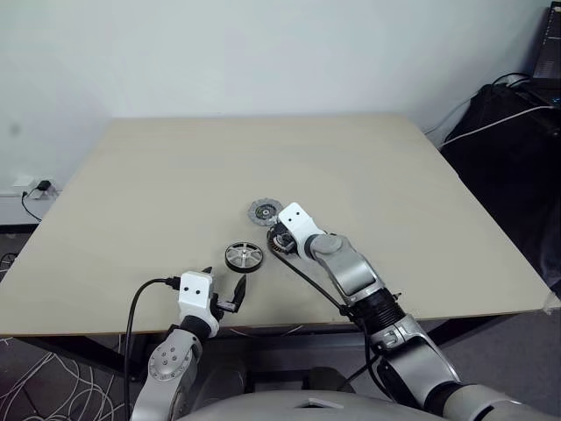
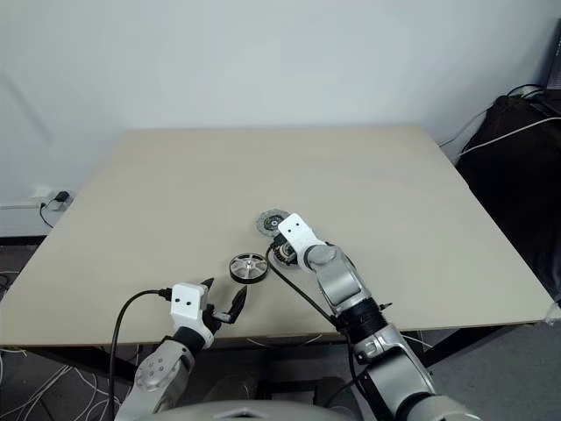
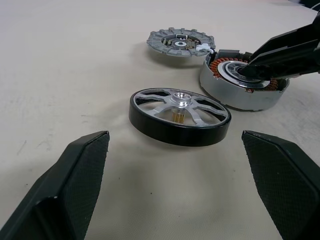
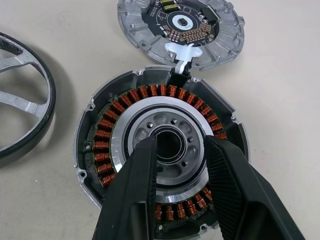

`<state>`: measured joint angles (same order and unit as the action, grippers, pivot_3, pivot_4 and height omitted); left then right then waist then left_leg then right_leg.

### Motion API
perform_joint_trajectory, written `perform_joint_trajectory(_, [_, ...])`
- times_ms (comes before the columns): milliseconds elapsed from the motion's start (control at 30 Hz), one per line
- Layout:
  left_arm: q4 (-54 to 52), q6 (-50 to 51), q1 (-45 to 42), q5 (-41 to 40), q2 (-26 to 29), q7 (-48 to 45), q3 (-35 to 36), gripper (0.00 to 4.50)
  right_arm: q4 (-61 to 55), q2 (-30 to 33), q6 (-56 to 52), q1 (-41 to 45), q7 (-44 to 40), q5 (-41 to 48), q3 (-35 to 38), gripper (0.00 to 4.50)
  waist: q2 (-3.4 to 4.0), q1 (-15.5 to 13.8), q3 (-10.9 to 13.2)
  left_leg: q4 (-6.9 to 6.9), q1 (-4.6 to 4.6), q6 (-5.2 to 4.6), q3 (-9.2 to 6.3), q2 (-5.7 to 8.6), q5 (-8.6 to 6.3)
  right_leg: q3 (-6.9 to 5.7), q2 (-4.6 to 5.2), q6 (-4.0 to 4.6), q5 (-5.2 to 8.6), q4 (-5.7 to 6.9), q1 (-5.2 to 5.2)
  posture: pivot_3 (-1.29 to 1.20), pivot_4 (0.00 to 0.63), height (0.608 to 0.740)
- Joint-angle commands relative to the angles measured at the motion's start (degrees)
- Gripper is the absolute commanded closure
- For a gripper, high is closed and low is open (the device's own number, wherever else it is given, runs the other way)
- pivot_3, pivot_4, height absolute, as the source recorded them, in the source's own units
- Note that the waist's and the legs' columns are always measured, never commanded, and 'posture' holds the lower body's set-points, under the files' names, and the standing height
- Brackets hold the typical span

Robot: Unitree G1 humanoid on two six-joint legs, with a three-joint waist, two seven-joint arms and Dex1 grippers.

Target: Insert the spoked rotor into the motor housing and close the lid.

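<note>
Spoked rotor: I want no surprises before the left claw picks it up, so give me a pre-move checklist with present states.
1. Spoked rotor lying flat, free on the table: ok.
2. Left claw open, rotor ahead between its fingers: ok.
3. Motor housing windings face up: ok.
4. Housing centre clear for insertion: not ok, right claw fingertips sit over the bore.
5. Lid off, lying beside the housing: ok.
6. Whether the right claw presses on the housing: cannot tell.

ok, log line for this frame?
spoked rotor on table, free | right gripper jaws partly open over motor housing centre | lid off
</note>
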<state>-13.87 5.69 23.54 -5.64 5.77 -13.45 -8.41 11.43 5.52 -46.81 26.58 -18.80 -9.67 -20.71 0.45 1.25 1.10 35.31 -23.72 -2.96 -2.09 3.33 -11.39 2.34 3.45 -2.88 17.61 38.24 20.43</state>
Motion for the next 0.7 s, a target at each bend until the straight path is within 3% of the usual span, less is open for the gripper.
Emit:
perform_joint_trajectory(33, [-2.53, -0.82, -0.49, 0.01, -0.25, 0.41, -0.09, 0.00, 0.82, -0.15, 0.59, 2.14, 0.00, -0.22, -0.09, 2.91, 0.00, 0.01, 0.00, 0.00, 0.00, 0.00, 0.00, 0.00, 0.00, 0.00, 0.00, 0.00, 0.00, 0.00, 0.00, 0.00, 0.000, 0.740])
perform_joint_trajectory(467, [3.03, -4.84, -1.45, -0.57, 0.03, -0.50, 1.01, 0.00, 2.54, 0.31, 0.79, 2.58, 0.11, -0.58, -0.23, 2.91, 0.00, 0.00, 0.00, 0.00, 0.00, 0.00, 0.00, 0.00, 0.00, -0.01, 0.00, 0.00, 0.00, 0.00, -0.01, 0.00, 0.000, 0.740])
perform_joint_trajectory(600, [4.61, -6.26, -1.63, -0.63, 0.13, -1.06, 1.37, 0.00, 2.19, 0.53, 0.45, 2.34, -0.15, -0.55, -0.34, 3.84, 0.00, -0.01, 0.00, 0.00, 0.00, 0.00, 0.00, 0.00, 0.00, -0.01, 0.00, 0.00, 0.00, 0.00, 0.00, 0.00, 0.000, 0.740])
perform_joint_trajectory(700, [4.96, -6.66, -1.70, -0.63, 0.19, -1.36, 1.48, 0.00, 1.34, 0.87, -0.22, 1.96, -0.73, -0.42, -0.69, 3.84, 0.00, -0.06, 0.00, 0.00, 0.00, 0.00, 0.00, 0.00, 0.00, -0.01, 0.01, 0.00, 0.00, -0.01, -0.01, 0.00, 0.000, 0.740])
